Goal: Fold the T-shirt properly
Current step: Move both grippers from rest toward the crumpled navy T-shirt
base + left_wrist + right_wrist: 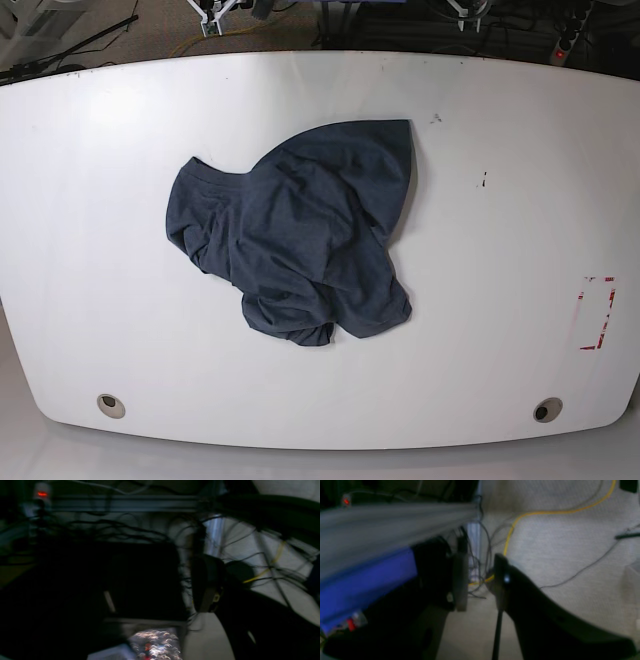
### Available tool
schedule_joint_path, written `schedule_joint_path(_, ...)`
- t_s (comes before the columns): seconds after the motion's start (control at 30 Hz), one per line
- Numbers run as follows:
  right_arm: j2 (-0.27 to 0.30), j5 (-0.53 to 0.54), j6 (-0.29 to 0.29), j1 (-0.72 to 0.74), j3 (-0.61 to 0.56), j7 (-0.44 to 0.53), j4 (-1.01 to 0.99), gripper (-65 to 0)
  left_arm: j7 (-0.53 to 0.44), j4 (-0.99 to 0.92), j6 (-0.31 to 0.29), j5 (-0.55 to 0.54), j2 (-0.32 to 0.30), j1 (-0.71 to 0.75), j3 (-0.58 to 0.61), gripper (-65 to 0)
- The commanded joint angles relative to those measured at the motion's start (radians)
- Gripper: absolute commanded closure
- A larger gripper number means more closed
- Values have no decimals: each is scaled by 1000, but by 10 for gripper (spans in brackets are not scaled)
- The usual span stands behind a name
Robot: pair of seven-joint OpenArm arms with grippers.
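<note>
Well, the T-shirt sits crumpled mid-table, soft, light and floppy, best pinched at a hem or shoulder edge, while the right gripper shows parted empty jaws; the left's I cannot tell.

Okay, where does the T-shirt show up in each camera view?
Base: T-shirt lies crumpled at the table's middle.
Left wrist: not in it.
Right wrist: not in it.
Shared landmark: yellow cable on the floor, in all three views.
</note>
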Motion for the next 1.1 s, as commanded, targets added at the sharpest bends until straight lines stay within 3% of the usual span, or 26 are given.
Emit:
schedule_joint_path(0.0,6,7,7,-44,2,6,61,-159,-6,87,-19,-2,4,65,0,-361)
schedule_joint_path(0.17,24,7,7,-126,2,6,179,-159,-6,241,-112,-2,7,160,-3,-361)
schedule_joint_path(0.43,23,7,15,-268,88,5,377,-159,-7,494,-118,-14,12,312,-2,-360)
schedule_joint_path(0.6,26,8,15,-362,100,5,518,-159,-7,678,-121,-115,13,419,-3,-360)
schedule_joint_path(1.07,20,10,15,-581,161,6,886,-159,-7,1103,-121,-263,13,660,-22,-360)
